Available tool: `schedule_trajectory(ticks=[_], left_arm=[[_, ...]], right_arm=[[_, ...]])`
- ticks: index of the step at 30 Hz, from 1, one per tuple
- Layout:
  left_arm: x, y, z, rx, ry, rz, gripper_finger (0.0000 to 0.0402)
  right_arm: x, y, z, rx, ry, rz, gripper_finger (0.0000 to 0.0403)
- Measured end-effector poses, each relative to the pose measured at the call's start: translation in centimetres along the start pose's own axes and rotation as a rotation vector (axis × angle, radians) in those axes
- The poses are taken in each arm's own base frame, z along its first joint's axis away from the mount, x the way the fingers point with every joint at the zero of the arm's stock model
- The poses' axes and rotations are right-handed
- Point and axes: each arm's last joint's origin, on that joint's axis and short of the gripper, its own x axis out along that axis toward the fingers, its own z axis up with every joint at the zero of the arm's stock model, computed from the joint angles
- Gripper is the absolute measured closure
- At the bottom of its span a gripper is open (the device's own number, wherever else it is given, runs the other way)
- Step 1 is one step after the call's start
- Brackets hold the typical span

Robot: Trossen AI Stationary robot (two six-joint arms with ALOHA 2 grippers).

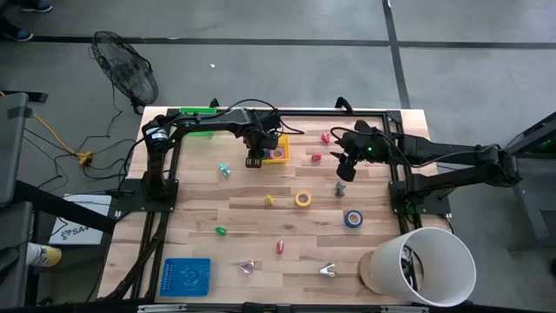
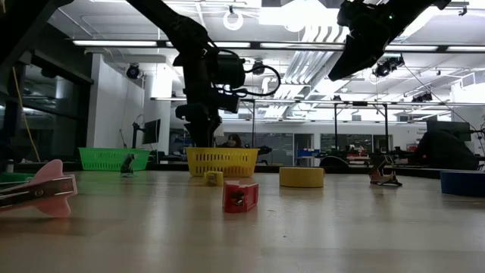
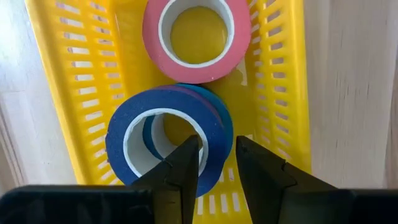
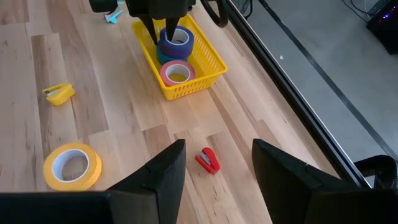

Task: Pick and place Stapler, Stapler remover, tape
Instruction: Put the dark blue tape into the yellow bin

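The left gripper (image 3: 216,163) is over the yellow basket (image 3: 280,93), its fingers narrowly apart around the wall of the blue tape (image 3: 165,121). Lifting now could drag that roll back out. A pink tape (image 3: 196,37) is inside too. The right gripper (image 4: 214,177) hangs partly open, far right.

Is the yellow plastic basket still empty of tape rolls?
No: the yellow slotted plastic basket already holds a pink tape ring and blue tape rings.

Left gripper (image 1: 255,159) points straight down, fingers (image 3: 180,168) slightly parted (a narrow gap). Right gripper (image 1: 344,167) hangs raised, fingers partly open.
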Motion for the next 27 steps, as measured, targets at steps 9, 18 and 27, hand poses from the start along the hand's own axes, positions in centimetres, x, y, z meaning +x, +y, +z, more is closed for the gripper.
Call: schedule_trajectory(ticks=[9, 18, 27], left_arm=[[-1.4, 0.3, 0.3, -0.007, 0.056, 0.041, 0.0288], [-4.4, 0.9, 1.3, -0.008, 0.057, 0.062, 0.0288], [-5.3, 1.2, 1.9, 0.009, 0.027, 0.08, 0.0288]], right_arm=[[0.0, 0.2, 0.0, 0.074, 0.003, 0.051, 0.0227], [-0.7, 0.0, 0.8, 0.322, 0.007, 0.048, 0.0227], [-1.1, -0.1, 2.1, 0.483, 0.105, 0.019, 0.0227]])
